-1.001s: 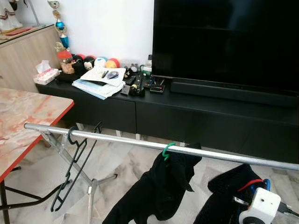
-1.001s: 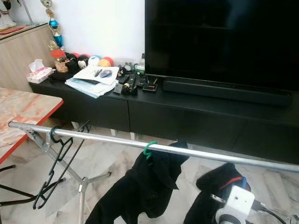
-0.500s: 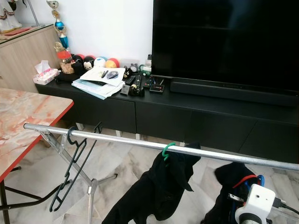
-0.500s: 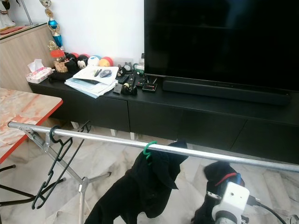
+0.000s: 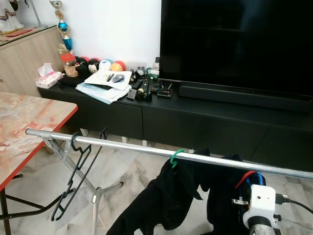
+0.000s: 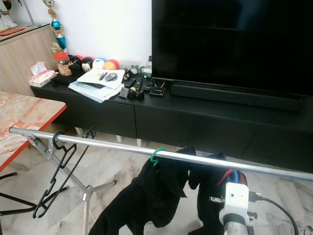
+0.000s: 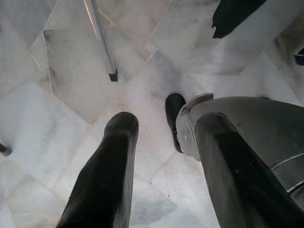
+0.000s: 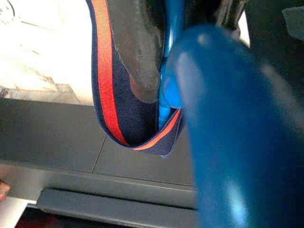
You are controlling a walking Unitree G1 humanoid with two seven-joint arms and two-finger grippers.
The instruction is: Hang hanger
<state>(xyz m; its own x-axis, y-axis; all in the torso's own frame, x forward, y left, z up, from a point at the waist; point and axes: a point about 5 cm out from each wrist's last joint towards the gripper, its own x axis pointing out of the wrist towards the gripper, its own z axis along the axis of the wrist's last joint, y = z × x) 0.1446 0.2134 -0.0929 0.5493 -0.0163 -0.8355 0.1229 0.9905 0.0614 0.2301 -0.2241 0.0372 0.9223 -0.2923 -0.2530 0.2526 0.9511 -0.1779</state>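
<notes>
at the lower right of the left eye view the right gripper (image 5: 247, 183) grips a blue hanger (image 8: 228, 118) carrying a dark garment (image 5: 222, 196), just under the metal rail (image 5: 146, 150). to hang it well, i judge the hook must rise above the rail, right of the green hanger (image 5: 175, 155), then lower. the left gripper (image 7: 161, 156) hangs open and empty over the floor.

Even daylight, sharp | TV (image 5: 234, 44) black, no glare | R wrist cam blurred

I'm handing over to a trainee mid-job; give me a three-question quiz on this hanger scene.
1. True or false: the green hanger is hooked on the metal rail.
2. Which gripper carries the blue hanger with the dark garment? A left, B right.
3. What hangs near the rail's table end?

Key: 1 true. 2 B, the right gripper. 3 An empty black hanger.
</notes>
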